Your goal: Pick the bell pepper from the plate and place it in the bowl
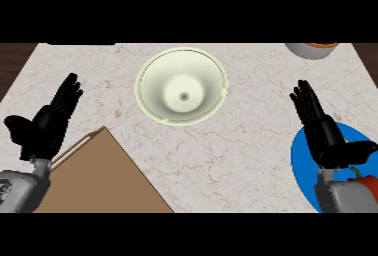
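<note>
Hovering open and empty above the round blue plate [304,165], the black right hand [325,132] has yet to grasp the red bell pepper [363,181] before carrying it to the pale cream bowl [181,86] mid-tabletop.

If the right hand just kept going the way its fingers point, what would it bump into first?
Probably nothing soon: the right hand points up the bare counter, between the bowl and a grey container. Depth is unclear.
</note>
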